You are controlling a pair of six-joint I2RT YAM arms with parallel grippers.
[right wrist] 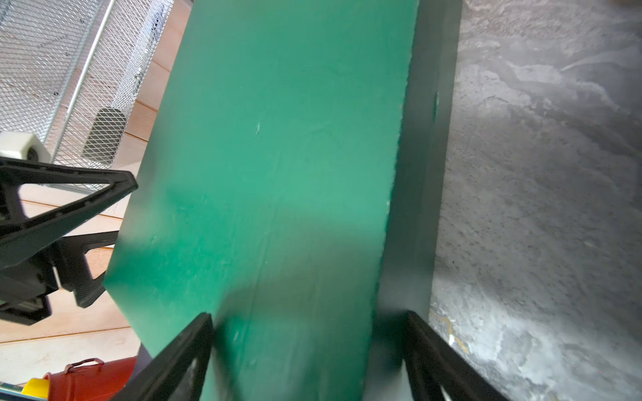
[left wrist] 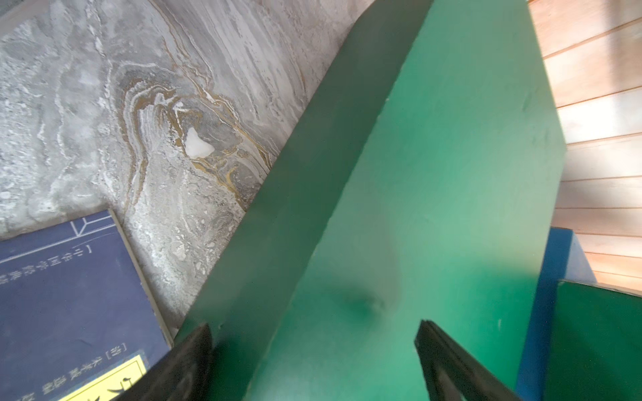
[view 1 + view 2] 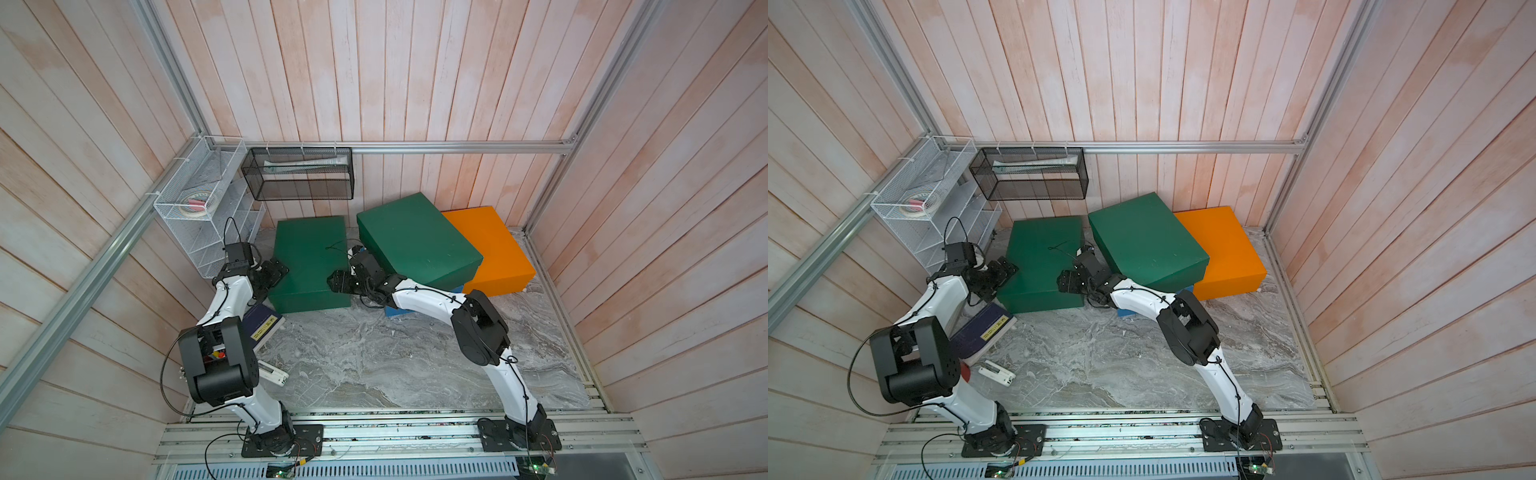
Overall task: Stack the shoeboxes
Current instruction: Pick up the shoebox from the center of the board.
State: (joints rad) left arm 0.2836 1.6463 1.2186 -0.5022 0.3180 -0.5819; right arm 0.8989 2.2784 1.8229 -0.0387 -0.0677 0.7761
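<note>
Stacking just begun: 1 green box (image 3: 415, 241) lies on the blue box (image 3: 397, 311), beside the right fingers (image 1: 199, 333). The other green box (image 3: 309, 262) sits on the desk (image 3: 374, 357) between left fingers (image 2: 198, 340) and right fingers, spread wide, holding nothing. The orange box (image 3: 494, 249) waits too.

The left arm (image 3: 226, 299) and right arm (image 3: 424, 297) reach forward from their bases, elbows bent high. The left gripper (image 3: 274, 270) and right gripper (image 3: 338, 282) point toward each other, some way apart, each with jaws spread wide.
</note>
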